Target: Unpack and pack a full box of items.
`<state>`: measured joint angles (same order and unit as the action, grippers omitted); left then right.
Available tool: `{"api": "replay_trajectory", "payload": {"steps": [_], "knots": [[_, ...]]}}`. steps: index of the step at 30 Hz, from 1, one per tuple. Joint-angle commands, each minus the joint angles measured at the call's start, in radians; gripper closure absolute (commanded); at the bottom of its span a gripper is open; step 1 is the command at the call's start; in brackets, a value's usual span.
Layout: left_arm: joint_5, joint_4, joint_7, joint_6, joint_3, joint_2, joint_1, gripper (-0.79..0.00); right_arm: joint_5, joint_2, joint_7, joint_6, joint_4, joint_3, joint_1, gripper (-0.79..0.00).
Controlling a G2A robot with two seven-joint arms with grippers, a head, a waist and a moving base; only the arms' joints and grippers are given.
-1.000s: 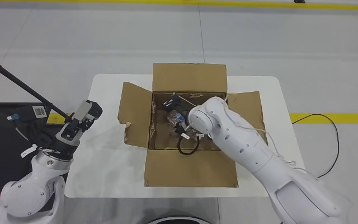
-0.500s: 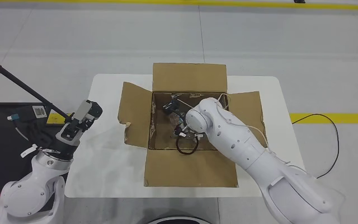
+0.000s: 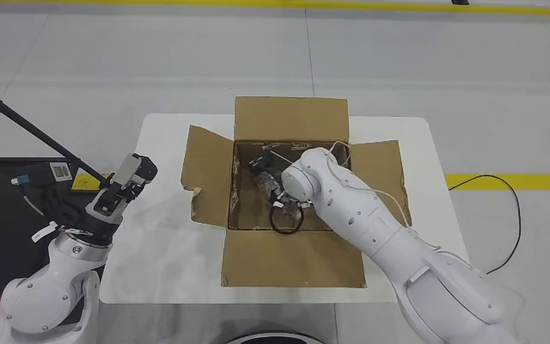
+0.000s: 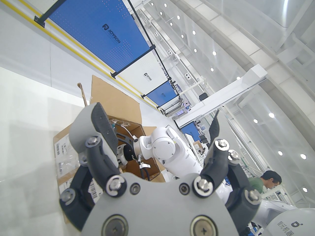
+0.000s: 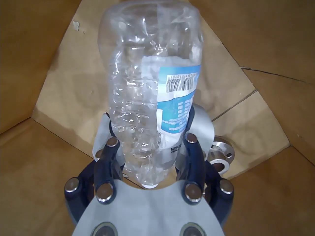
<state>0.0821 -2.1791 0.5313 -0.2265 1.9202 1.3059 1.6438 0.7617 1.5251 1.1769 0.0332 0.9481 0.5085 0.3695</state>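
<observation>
An open cardboard box [image 3: 292, 120] stands in the middle of the white table, its flaps spread out. My right gripper [image 5: 150, 126] is inside the box [image 5: 49, 57], closing on a crumpled clear plastic bottle [image 5: 147, 74] with a blue and white label. From above, the bottle [image 3: 269, 179] and the right gripper [image 3: 263, 163] sit in the box's left half. A metal flange [image 5: 221, 155] lies on the box floor beside the gripper. My left gripper [image 4: 157, 126] is open and holds nothing, raised at the table's left side [image 3: 137, 169], well apart from the box [image 4: 115, 104].
The box flaps [image 3: 292, 258] cover much of the table [image 3: 163, 224]. A black cable loop [image 3: 288, 222] hangs from the right wrist inside the box. A black stand with small parts [image 3: 34, 189] lies left of the table.
The right arm has shifted a little left and down, its gripper now closing on the bottle. The left arm has stayed still.
</observation>
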Motion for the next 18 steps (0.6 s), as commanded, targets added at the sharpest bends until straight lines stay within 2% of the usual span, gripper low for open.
{"api": "replay_trajectory", "payload": {"steps": [1, 10, 18], "knots": [[0.0, 0.0, 0.0, 0.0, 0.0, 0.0, 0.0, -0.785, 0.002, -0.001, 0.002, 0.003, 0.016, 0.01, 0.001, 0.0], [0.0, 0.0, 0.0, 0.0, 0.0, 0.0, 0.0, -0.785, 0.028, -0.05, 0.061, 0.02, 0.193, 0.108, 0.055, 0.0], [0.0, 0.0, 0.0, 0.0, 0.0, 0.0, 0.0, -0.785, 0.155, -0.134, 0.194, -0.022, 0.538, 0.266, 0.196, 0.0]]}}
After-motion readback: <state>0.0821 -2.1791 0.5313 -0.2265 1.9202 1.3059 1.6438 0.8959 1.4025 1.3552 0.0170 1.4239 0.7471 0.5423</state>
